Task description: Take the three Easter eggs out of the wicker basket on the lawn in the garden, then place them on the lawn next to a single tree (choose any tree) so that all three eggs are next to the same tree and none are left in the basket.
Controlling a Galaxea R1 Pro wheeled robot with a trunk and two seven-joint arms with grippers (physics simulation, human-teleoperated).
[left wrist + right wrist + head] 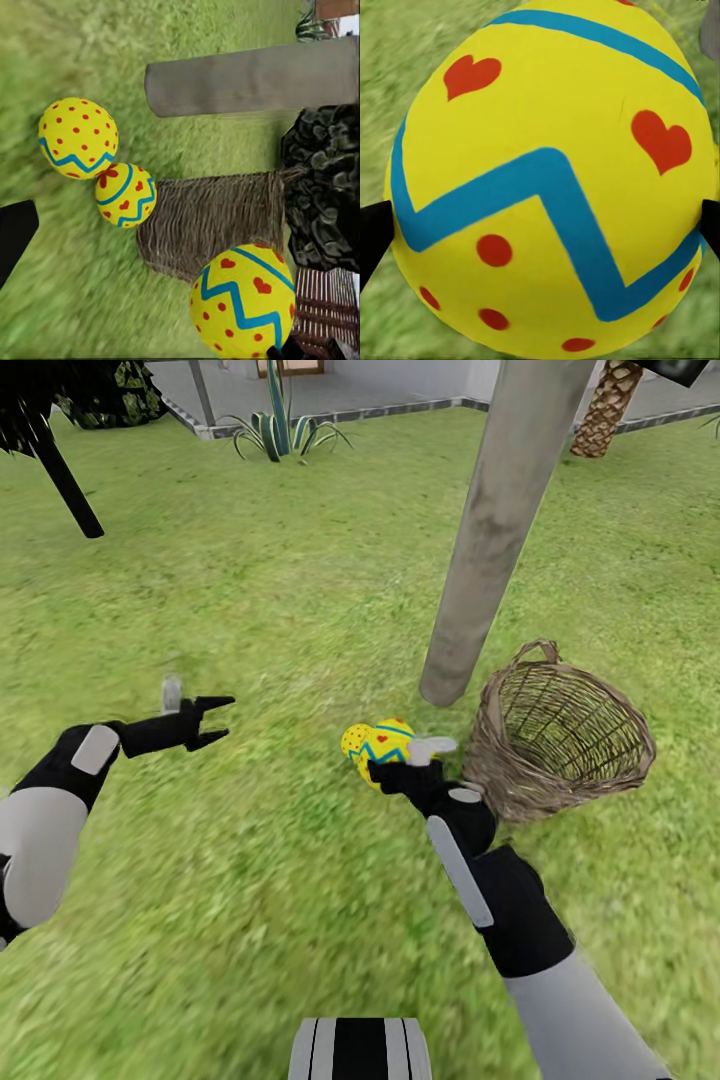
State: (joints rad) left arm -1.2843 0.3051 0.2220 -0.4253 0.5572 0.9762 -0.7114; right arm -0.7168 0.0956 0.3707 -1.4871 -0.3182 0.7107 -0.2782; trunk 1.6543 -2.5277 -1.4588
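Yellow, glossy and banded with a blue zigzag, red hearts and dots, one Easter egg (547, 180) sits between the right gripper's (398, 768) dark jaws, which are clenched on its flanks; its long axis runs across the jaws, the blunt dotted end nearer the camera. In the head view this egg is low over the lawn (250, 610), just beside the foot of the tree (500, 530), whose trunk is bare, pale grey-beige and leans. Two more eggs (79, 139) lie touching on the grass near that trunk. The wicker basket (560, 735), brown open twig weave with a small loop handle, stands upright beside the trunk. The left gripper (208, 722) hovers well apart, jaws released.
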